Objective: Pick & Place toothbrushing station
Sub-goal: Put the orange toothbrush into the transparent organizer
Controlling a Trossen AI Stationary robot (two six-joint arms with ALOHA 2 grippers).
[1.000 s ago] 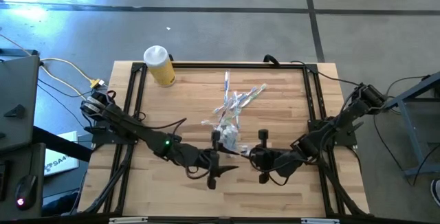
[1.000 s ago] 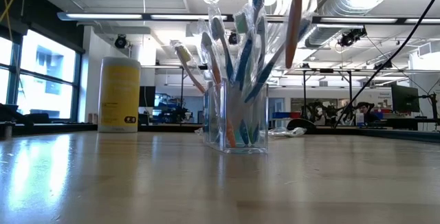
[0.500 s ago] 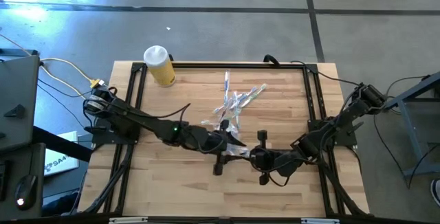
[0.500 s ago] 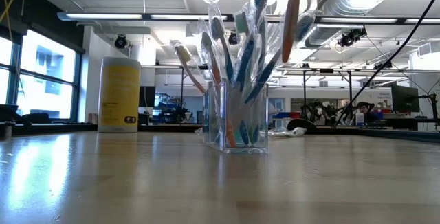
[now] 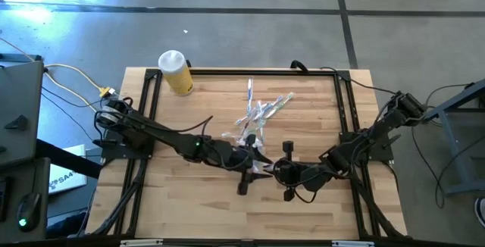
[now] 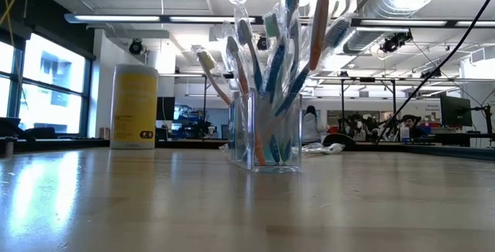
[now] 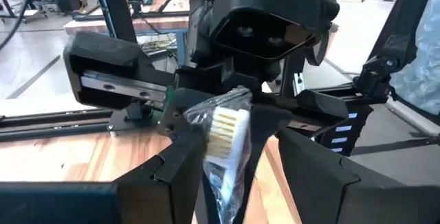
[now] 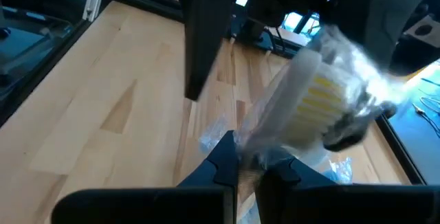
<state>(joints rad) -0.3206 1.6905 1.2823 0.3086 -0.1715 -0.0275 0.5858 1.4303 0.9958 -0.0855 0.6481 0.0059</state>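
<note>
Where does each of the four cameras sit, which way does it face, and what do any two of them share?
High view: overhead, straight down on the wooden table; both arms show, left pincer meeting right pincer mid-table.
Low view: at tabletop height, level across to the room; clear cup of toothbrushes, yellow bottle; no pincer in frame.
Left wrist view: on the left arm, past its own fingers to a wrapped toothbrush and the right arm.
Right wrist view: on the right arm, its pincer shut on that toothbrush.
Shared: both wrist views show the wrapped toothbrush; high and low share the yellow bottle.
</note>
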